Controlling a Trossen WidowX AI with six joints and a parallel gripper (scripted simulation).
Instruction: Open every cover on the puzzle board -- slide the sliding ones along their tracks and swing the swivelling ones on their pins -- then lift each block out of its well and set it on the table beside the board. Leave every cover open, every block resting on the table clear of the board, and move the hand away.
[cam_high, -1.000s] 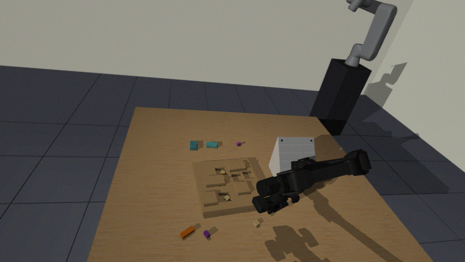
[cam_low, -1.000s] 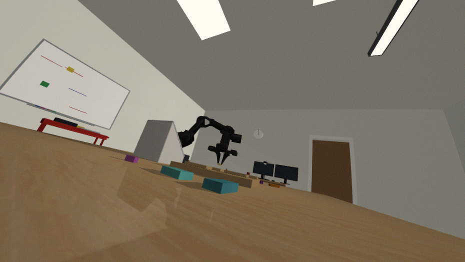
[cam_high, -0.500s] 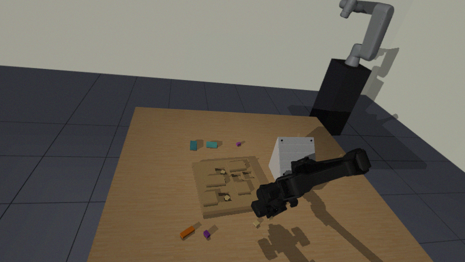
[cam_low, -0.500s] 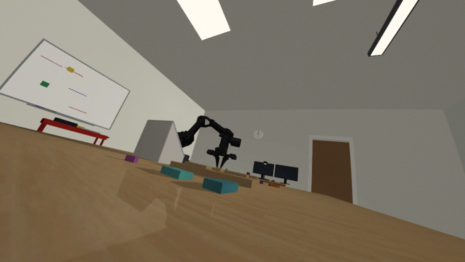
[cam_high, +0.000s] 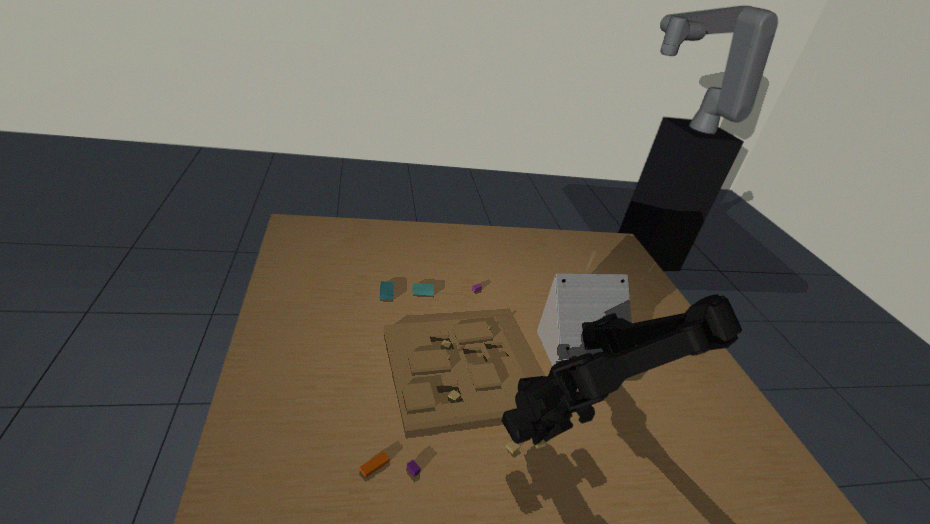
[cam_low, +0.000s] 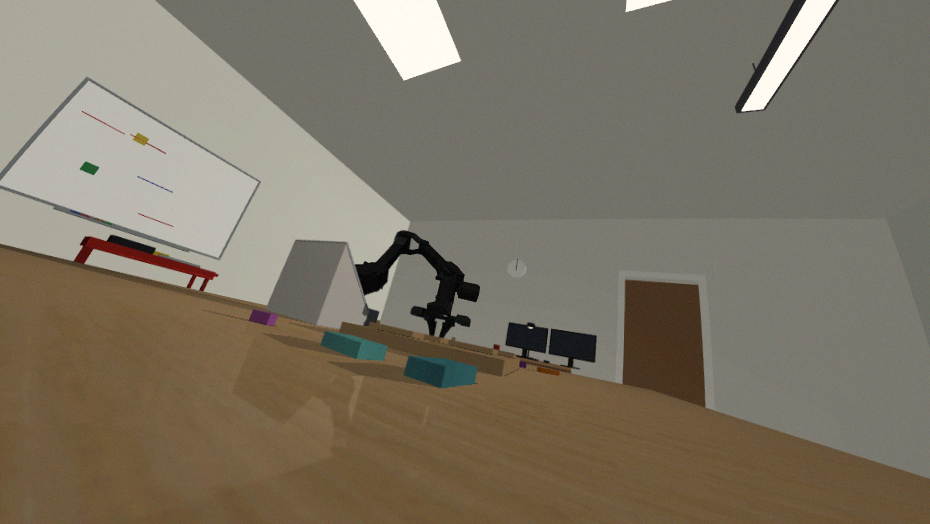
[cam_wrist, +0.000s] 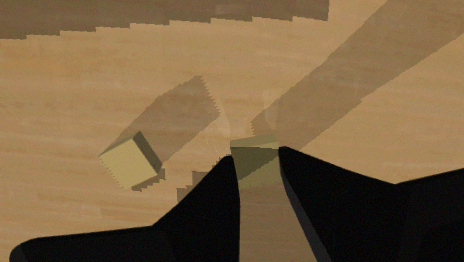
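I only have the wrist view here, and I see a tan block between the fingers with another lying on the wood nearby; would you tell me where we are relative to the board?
Observer: The end effector is off the puzzle board, beside its near right corner, over the table.
Operator: Thanks. Are any blocks left in the wells?
Observer: Yes, two tan blocks remain, one in a far well and one in a near well.
Operator: And how high is the held block?
Observer: Low. In the exterior view the fingertips hang just above the board's top edge.
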